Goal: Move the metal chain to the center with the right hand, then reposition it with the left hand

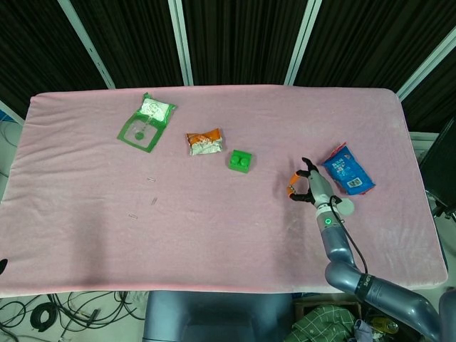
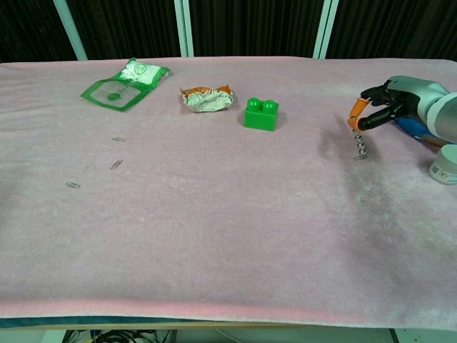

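Observation:
A short metal ball chain [image 2: 360,144] hangs from my right hand [image 2: 378,113], which pinches its top end between orange-tipped fingers; the lower end dangles just above the pink cloth. In the head view the same right hand [image 1: 306,185] sits at the right of the table, left of the blue packet, and the chain is too small to make out there. Only a fingertip of my left hand shows, at the left edge of the head view.
A green toy brick [image 2: 260,113] and a crumpled orange snack wrapper [image 2: 206,97] lie centre-back. A green-and-white packet [image 2: 124,82] lies back left, with paper clips [image 2: 116,164] below it. A blue snack packet [image 1: 347,169] and a small white tub [image 2: 445,163] are beside my right hand.

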